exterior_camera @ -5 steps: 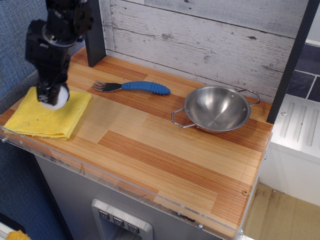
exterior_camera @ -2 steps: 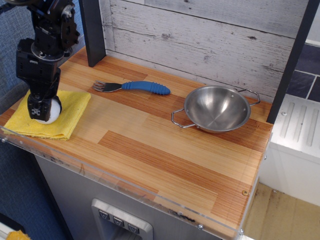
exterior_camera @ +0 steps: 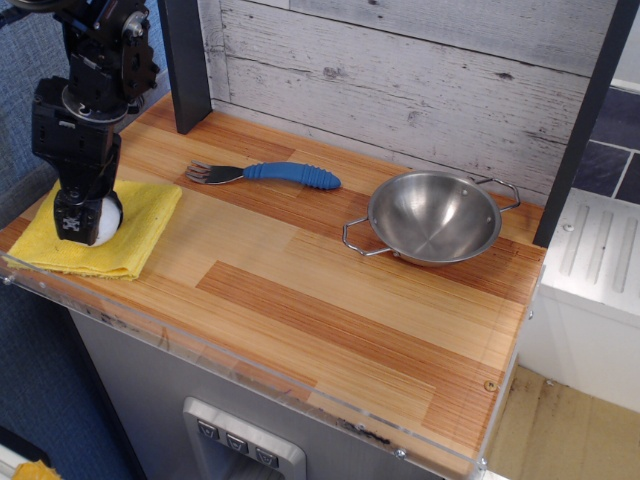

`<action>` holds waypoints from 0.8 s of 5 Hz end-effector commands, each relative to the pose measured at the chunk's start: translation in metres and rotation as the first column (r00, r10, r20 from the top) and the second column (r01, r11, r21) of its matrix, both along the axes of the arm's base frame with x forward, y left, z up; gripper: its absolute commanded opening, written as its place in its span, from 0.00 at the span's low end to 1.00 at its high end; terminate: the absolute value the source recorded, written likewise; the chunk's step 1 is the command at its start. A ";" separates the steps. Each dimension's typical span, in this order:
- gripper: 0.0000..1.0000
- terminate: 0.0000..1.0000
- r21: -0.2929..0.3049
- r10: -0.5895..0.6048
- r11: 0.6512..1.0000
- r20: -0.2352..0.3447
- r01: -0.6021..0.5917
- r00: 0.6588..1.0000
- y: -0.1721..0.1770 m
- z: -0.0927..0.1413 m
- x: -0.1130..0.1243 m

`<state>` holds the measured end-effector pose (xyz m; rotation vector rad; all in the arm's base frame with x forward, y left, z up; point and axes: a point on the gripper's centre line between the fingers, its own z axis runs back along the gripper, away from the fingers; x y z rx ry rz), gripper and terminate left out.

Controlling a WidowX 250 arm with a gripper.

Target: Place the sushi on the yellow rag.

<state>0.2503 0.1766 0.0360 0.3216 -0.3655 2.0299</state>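
- The black robot gripper (exterior_camera: pixel 78 222) points down at a tilt over the left end of the wooden counter (exterior_camera: pixel 330 290), its fingers clenched on the small white rounded sushi (exterior_camera: pixel 106 220).
- The sushi shows as a white curve at the right side of the fingertips; the gripper body hides the rest, and its black band cannot be made out.
- The sushi sits low against the bright yellow folded terry rag (exterior_camera: pixel 130 235), over the rag's middle; whether it touches the cloth cannot be told.
- The rag lies at the counter's front left corner, just behind the clear plastic edge.
- 1 fork with a blue ribbed handle (exterior_camera: pixel 265 174) lies flat near the back wall, to the right of the rag and apart from it.
- 1 round steel bowl with 2 wire handles (exterior_camera: pixel 433 217) stands upright further right, well apart from the rag.
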 end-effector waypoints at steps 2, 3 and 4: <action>1.00 0.00 0.224 -0.175 0.966 0.199 0.129 0.964 -0.036 0.107 0.018; 1.00 0.00 0.224 -0.218 0.962 0.273 0.159 0.937 -0.044 0.115 0.027; 1.00 0.00 0.224 -0.218 0.962 0.273 0.159 0.937 -0.044 0.115 0.027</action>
